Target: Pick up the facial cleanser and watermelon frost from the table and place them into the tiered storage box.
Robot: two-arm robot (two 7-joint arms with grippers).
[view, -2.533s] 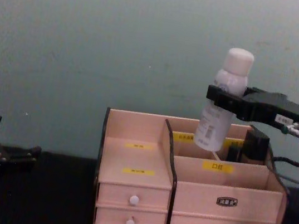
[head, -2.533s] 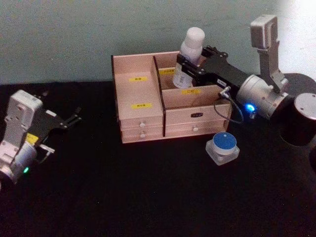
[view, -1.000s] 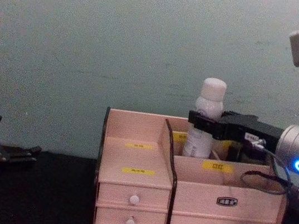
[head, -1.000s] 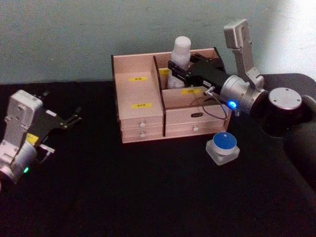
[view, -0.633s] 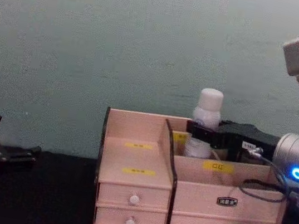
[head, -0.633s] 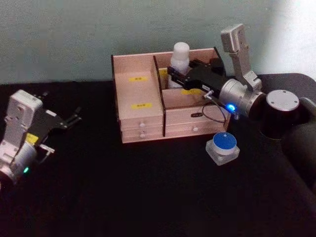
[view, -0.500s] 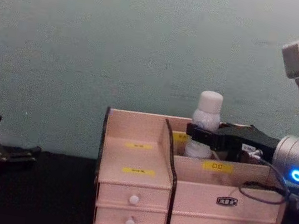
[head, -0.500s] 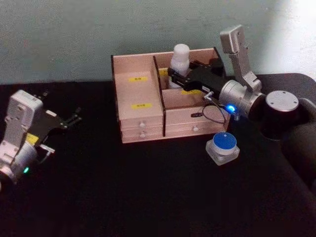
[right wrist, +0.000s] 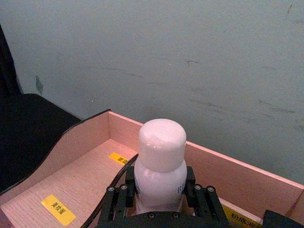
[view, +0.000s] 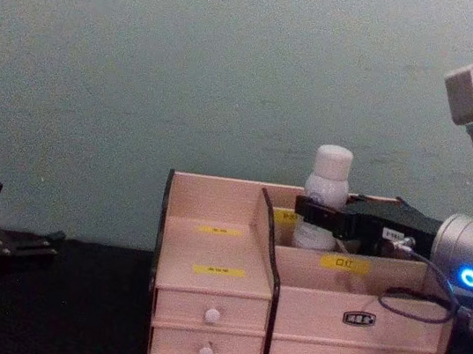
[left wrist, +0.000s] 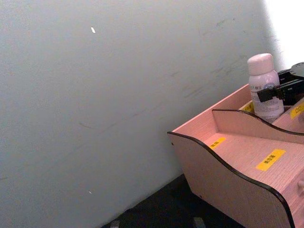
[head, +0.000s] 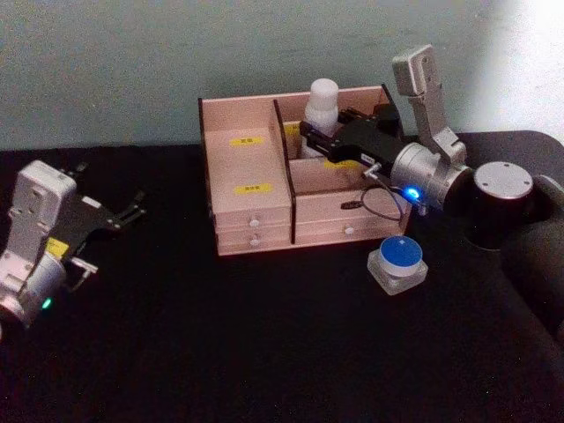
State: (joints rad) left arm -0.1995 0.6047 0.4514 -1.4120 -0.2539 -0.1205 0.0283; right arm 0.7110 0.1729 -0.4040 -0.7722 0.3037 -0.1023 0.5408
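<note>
The right gripper (head: pixel 319 134) clamps its fingers (right wrist: pixel 116 204) on the facial cleanser (head: pixel 322 95), held between them in the tiered storage box's (head: pixel 251 189) rear compartment, base possibly seated. The watermelon frost (head: pixel 397 263) sits well apart from them. The left gripper (head: pixel 132 204) idles, fingers apart.

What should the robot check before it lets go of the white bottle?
1. The facial cleanser is inside a back compartment of the tiered storage box: ok.
2. It stands upright: ok.
3. Its bottom rests on the compartment floor: cannot tell, the wall hides it.
4. The right gripper has its fingers on the bottle's sides: ok.
5. The watermelon frost sits on the table in front of the box, lid on: ok.
6. The left gripper is parked at the left, apart from the box: ok.
</note>
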